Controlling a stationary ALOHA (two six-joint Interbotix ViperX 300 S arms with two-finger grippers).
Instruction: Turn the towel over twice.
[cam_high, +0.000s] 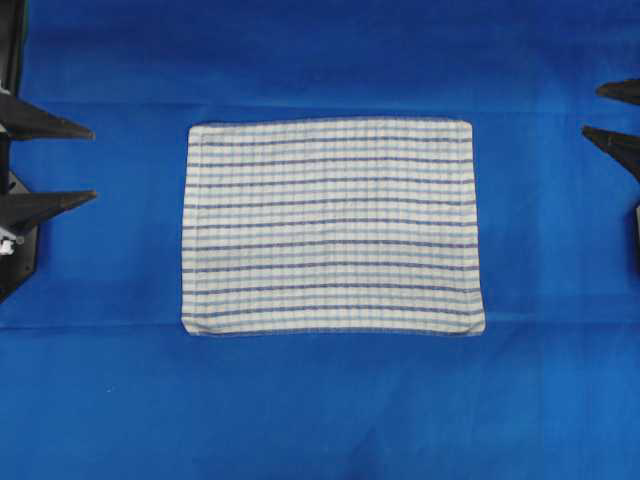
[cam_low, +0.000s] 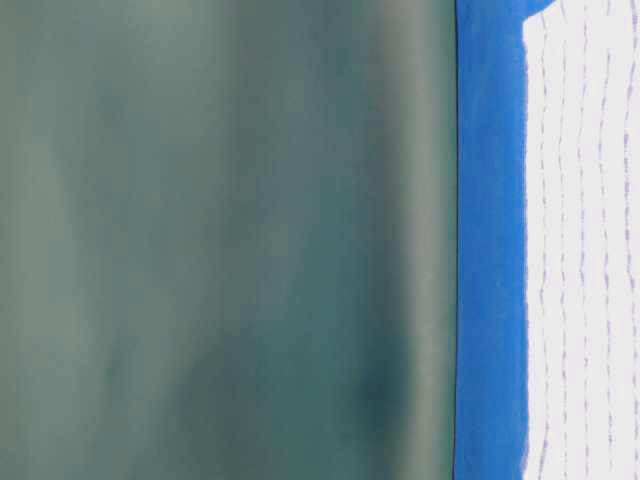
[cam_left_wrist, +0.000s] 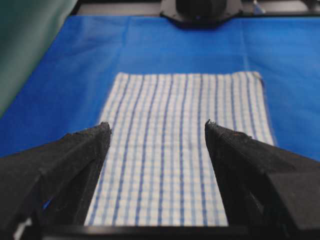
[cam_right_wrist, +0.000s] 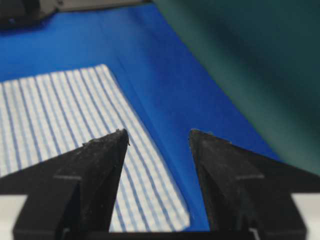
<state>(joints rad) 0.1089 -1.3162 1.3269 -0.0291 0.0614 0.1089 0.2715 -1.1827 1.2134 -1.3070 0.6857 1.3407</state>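
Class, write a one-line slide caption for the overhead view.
Striped towel lying flat on the blue table cover, with the open left gripper and right gripper apart from it at either side.

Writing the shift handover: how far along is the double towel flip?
Done: nothing that shows; the white woven towel with blue stripes lies flat and spread on the blue table cover. In hand: nothing; the left gripper and right gripper stand open beside it. Left: cannot tell how many flips.

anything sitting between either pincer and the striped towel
Nothing visible. The white woven towel with blue stripes lies flat on the blue table cover, with bare cover between it and the open left pincer and right pincer.
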